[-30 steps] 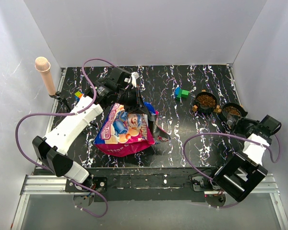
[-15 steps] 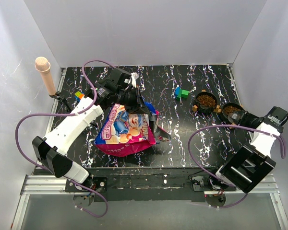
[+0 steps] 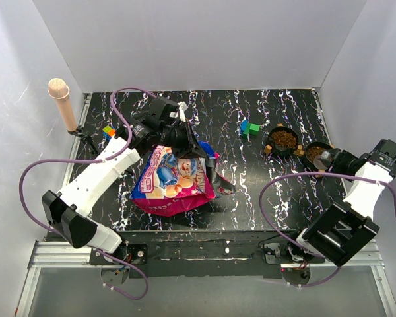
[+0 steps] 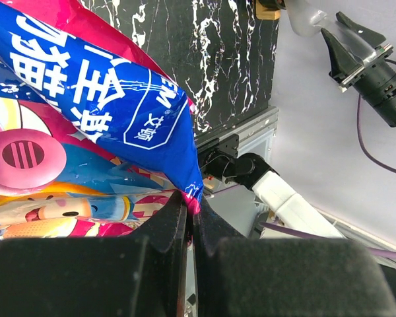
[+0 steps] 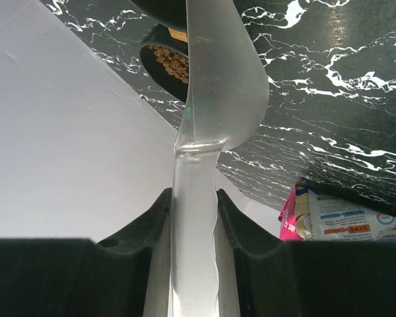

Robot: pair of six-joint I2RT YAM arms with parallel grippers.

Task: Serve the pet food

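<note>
White walls box in a black marbled bench point(image 3: 264, 188), kibble point(image 5: 171, 63) already in the bowls.
Near the middle of the bench, the left gripper point(image 4: 191, 210) pinches the pet food bag point(image 3: 171, 178) by its top corner, probably to hold the mouth up. The right gripper point(image 5: 193, 198) clamps a clear scoop point(image 5: 221, 86) by its handle at the black bowl point(image 3: 319, 153) nearest the right edge.

One pet food bag point(image 3: 171, 178), one clear scoop point(image 5: 218, 72) and two black bowls point(image 3: 285, 150) of kibble point(image 3: 284, 137) are counted. Two clusters of toy blocks are seen: a blue-and-green cluster point(image 3: 249, 127) toward the counter's point(image 3: 251, 191) far edge and a multicoloured cluster point(image 3: 107, 131) by its left edge.
</note>
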